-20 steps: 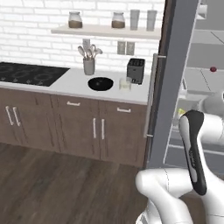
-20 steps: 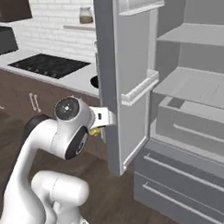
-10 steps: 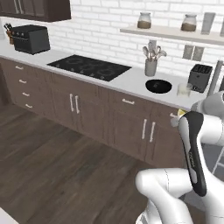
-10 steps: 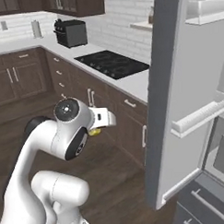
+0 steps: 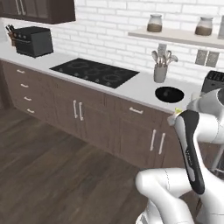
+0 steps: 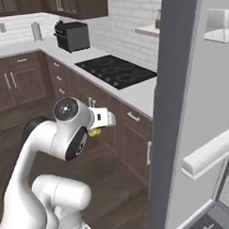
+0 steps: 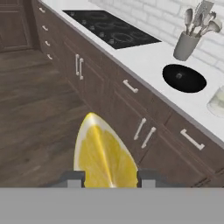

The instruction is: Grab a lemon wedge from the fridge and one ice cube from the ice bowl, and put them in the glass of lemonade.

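White and folded at the elbow, the arm is holding its gripper out over the wood floor before the cabinets, fingers clamping the lemon wedge. On the counter ahead, the ice bowl is holding a barely visible ice cube; the glass of lemonade is sitting cut off at the edge.

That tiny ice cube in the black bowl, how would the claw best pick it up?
From straight above. The ice cube lies low in the shallow ice bowl, so its rim blocks a sideways approach. Pinch two opposite flat faces; the utensil cup stands close behind.
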